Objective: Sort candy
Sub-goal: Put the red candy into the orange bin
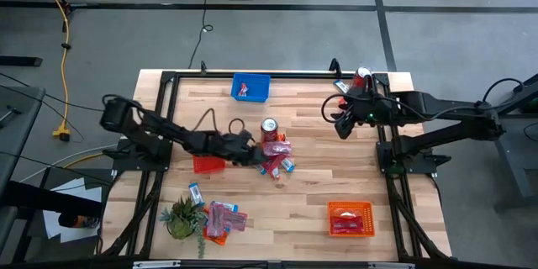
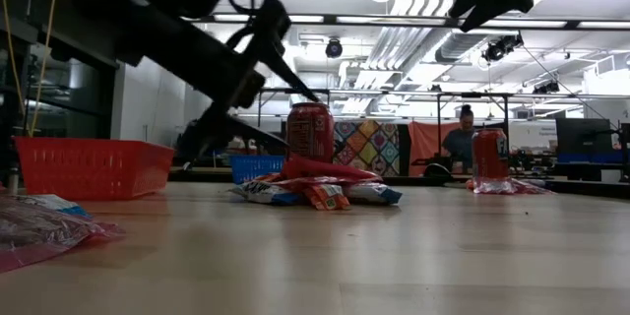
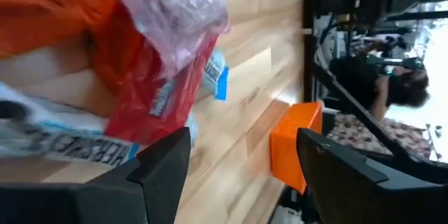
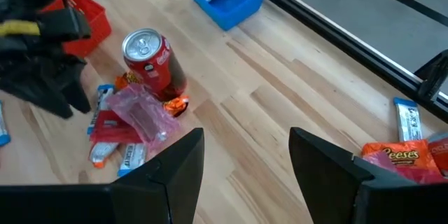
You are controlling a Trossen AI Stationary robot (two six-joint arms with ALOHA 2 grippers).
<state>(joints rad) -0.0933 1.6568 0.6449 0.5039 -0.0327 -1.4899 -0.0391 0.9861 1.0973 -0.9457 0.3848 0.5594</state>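
Reaching across the middle of the table, the left gripper sits low at the near edge of the central candy pile, with its two fingers spread apart and nothing between them, as the left wrist view shows. The pile lies ahead and to the left of this claw, on the side toward the right arm, heaped against the foot of a drink can; a pink-red packet tops it and a blue-and-white packet pokes out beyond. Judging by the overhead view, the pile's long run goes from the can toward the table's front edge, roughly crosswise to the claw's approach, so a short shift to its left should bring a packet between the fingers. The right gripper hovers well above the table near its far right corner, fingers also parted and empty, clearly farther from this pile. Baskets wait around the table: red basket just behind the left gripper, blue basket at the far edge, orange basket near the front right. More candy lies beside a small plant.
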